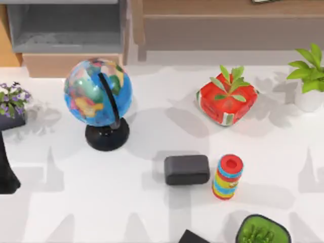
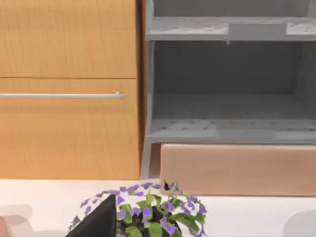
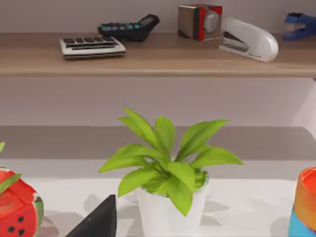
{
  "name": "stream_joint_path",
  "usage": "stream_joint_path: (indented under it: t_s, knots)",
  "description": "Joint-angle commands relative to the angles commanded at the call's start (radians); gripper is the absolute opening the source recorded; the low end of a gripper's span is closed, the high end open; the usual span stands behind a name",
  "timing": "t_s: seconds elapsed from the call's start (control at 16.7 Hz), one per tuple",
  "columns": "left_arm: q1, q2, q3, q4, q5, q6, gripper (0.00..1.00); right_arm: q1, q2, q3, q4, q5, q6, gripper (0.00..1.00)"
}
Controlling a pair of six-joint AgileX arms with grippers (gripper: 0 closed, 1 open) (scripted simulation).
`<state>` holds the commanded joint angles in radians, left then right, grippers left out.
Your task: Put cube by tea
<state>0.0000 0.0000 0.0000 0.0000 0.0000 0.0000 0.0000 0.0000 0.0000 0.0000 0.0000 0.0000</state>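
- Cube (image 1: 226, 103): a red block with a watermelon pattern, on the white table (image 1: 152, 207) right of centre, towards the back. Green leaves lie across its top, so that face is partly hidden. In the right wrist view it is cut off at the frame edge, with one red corner and its black seeds visible.
- Tea canister (image 1: 228, 177): a striped cylinder with a red top, upright, nearer the front than the cube and well apart from it. In the right wrist view it is cropped to an orange and blue strip.
- Black box (image 1: 186, 169): just beside the canister on its left. Whether the two touch cannot be told.
- Globe (image 1: 98, 98): on a black stand, left of centre.
- White potted plant (image 3: 168, 197): at the table's far right edge, cropped in the top view.
- Purple-flowered plant (image 2: 148, 212): at the far left edge, with its pot cut off.
- Left arm (image 1: 7, 167): a dark column at the left edge, mostly out of frame.
- Left gripper (image 2: 98, 222): seen as a dark wedge beside the purple flowers. Its opening cannot be told, and nothing is seen in its hold.
- Right gripper (image 3: 98, 219): a similar dark wedge near the white pot. Its opening cannot be told, and no object is seen held.
- Dark shape (image 1: 192, 237) and green item in a dark holder (image 1: 263, 230): both are cropped at the front edge and hard to identify.
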Motion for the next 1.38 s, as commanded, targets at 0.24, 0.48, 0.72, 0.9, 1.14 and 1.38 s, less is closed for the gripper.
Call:
stream_joint_path:
  t_s: [0.24,0.48,0.72,0.9,1.14,1.38]
  knots:
    - [0.000,0.000,0.000,0.000,0.000,0.000,1.00,-0.010,0.032,0.032,0.006,-0.009,0.000,1.00]
    - [0.000,0.000,0.000,0.000,0.000,0.000,1.00,-0.062,0.223,0.216,0.033,-0.056,0.002,1.00]
    - [0.000,0.000,0.000,0.000,0.000,0.000,1.00,-0.130,0.552,0.509,0.068,-0.117,0.005,1.00]
    - [0.000,0.000,0.000,0.000,0.000,0.000,1.00,-0.181,0.843,0.758,0.095,-0.164,0.007,1.00]
    - [0.000,0.000,0.000,0.000,0.000,0.000,1.00,-0.248,1.220,1.079,0.129,-0.224,0.011,1.00]
    - [0.000,0.000,0.000,0.000,0.000,0.000,1.00,-0.305,1.514,1.341,0.160,-0.278,0.014,1.00]
